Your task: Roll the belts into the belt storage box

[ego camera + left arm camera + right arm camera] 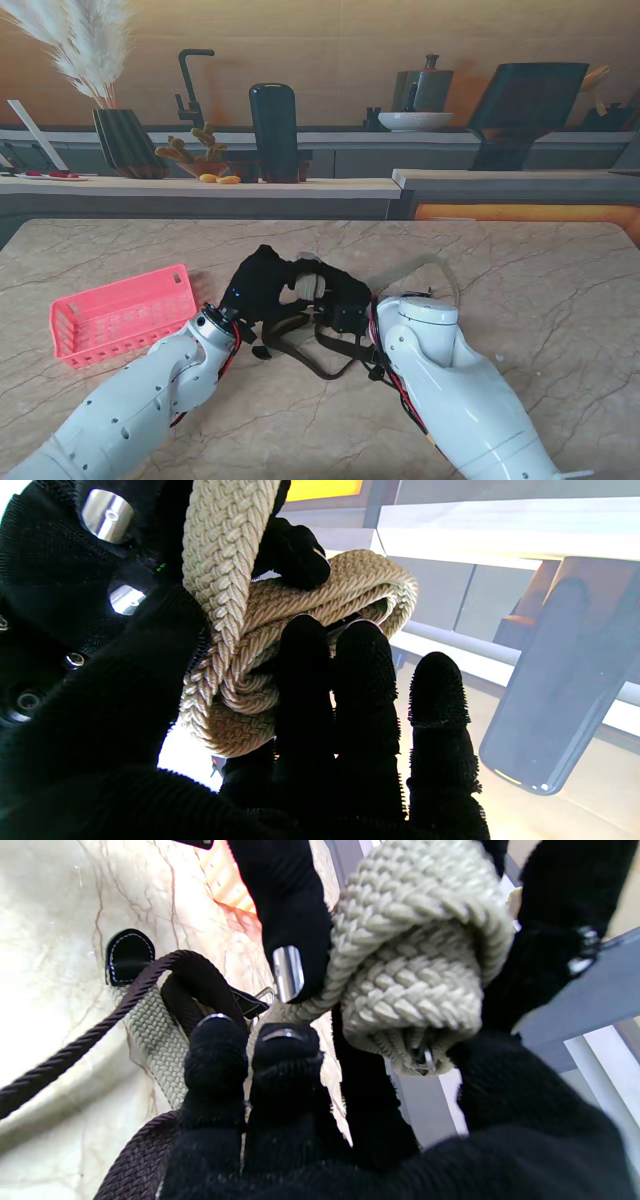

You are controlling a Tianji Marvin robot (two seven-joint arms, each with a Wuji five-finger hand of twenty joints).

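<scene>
Marble table (pixel 560 290) carries my pink belt storage box (pixel 125 313) near its left edge, well apart from the work at mid-table. Both my left hand (pixel 262 283) and right hand (pixel 345 296) are clamped on the half-rolled beige braided belt (pixel 307 285), held between them. Loose on the table just nearer to me lies the dark brown braided belt (pixel 312 357).

two belts (pixel 318 352), one pink basket (pixel 125 313)

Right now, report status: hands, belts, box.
Left hand and right hand both shut on beige belt, partly rolled, off the table. Brown belt loose on table. Pink box left, no belt visible inside.
</scene>
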